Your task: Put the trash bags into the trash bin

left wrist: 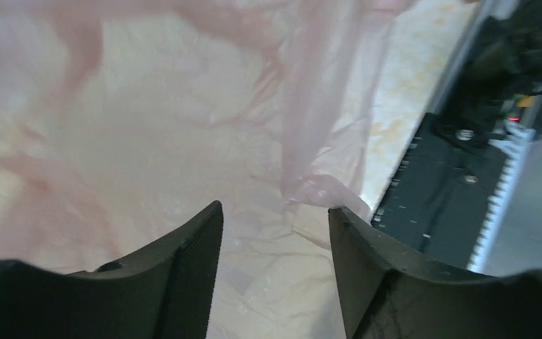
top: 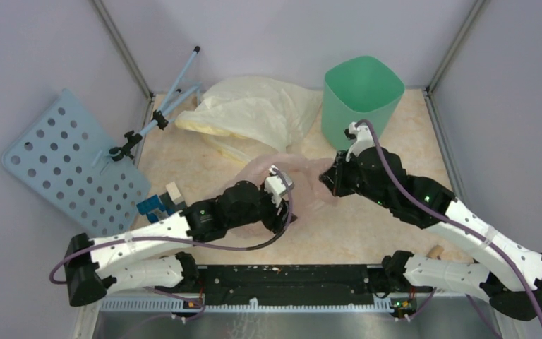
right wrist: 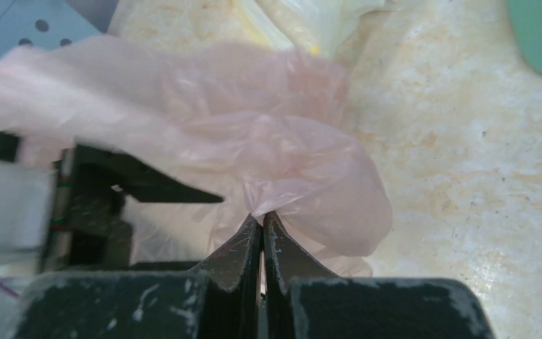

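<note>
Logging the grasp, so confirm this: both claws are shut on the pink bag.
Not both. The right claw is shut on the pink bag, but the left wrist view shows the left claw open.

Pale-pink bag [top: 309,178]: one is showing.
Pale-yellow bag [top: 254,106]: one is lying at the back.
Mint-green bin [top: 346,116]: one is standing.
Arms: two are reaching in, the left arm [top: 155,236] and the right arm [top: 466,219].
Grippers: two are showing, the left gripper [left wrist: 275,212] and the right gripper [right wrist: 262,220].
Perforated blue board [top: 39,148]: one is leaning at the left.
Blue rod stand [top: 173,92]: one is showing.
Small wooden pieces: two are lying apart, the left piece [top: 175,192] and the right piece [top: 435,251].
</note>
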